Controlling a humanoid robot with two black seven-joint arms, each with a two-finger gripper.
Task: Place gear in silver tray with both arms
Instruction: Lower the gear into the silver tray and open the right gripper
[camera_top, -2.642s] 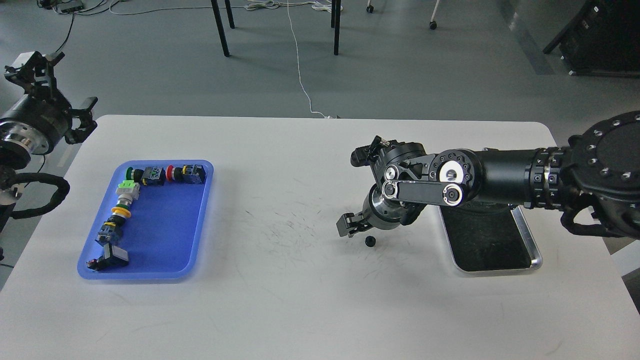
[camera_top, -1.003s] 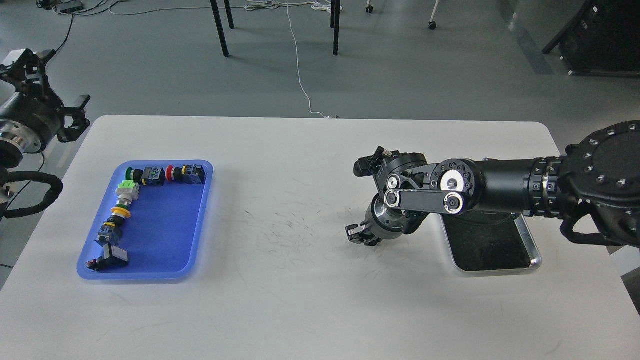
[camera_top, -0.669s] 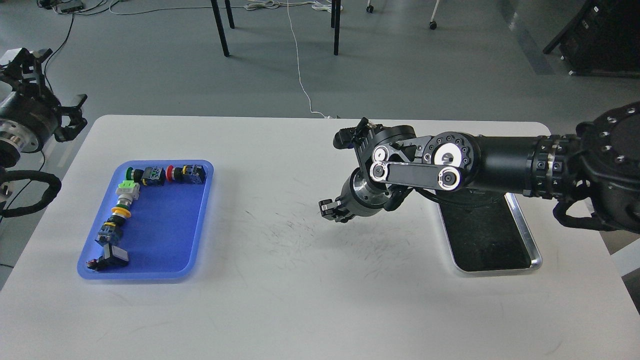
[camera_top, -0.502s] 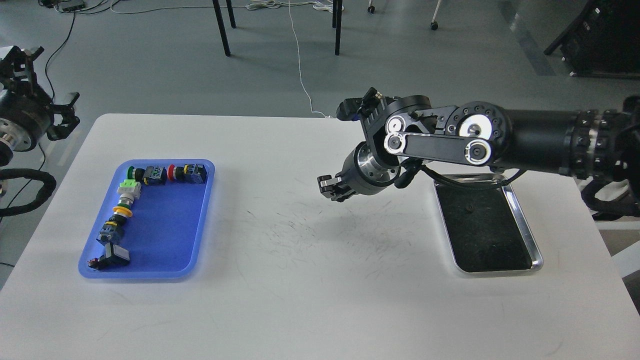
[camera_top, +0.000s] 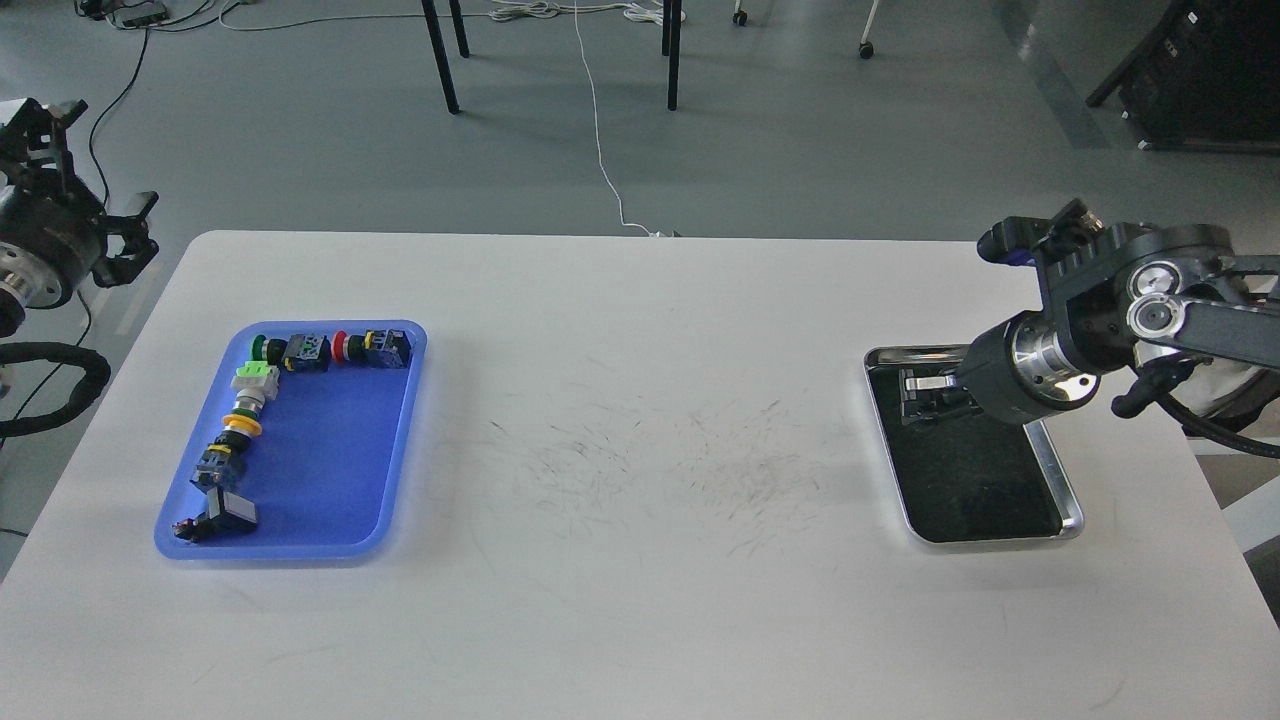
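Note:
The silver tray (camera_top: 1062, 492) lies at the right of the white table, with a dark mirror-like floor. My right gripper (camera_top: 925, 393) hangs just above the tray's far left part and points left. Its fingers stand close together. The small black gear does not show on the table or in the tray; it is hidden between the fingers. My left gripper (camera_top: 88, 165) is off the table's far left corner, raised, with its fingers spread and nothing in them.
A blue plastic tray (camera_top: 330, 470) with several push-button switches along its left and far sides lies at the left of the table (camera_top: 620, 600). Chair legs and cables are on the floor beyond the table.
My right gripper shut on the gear on the table, lifted it, and swung right to above the silver tray. The left gripper has drawn back a little to the left.

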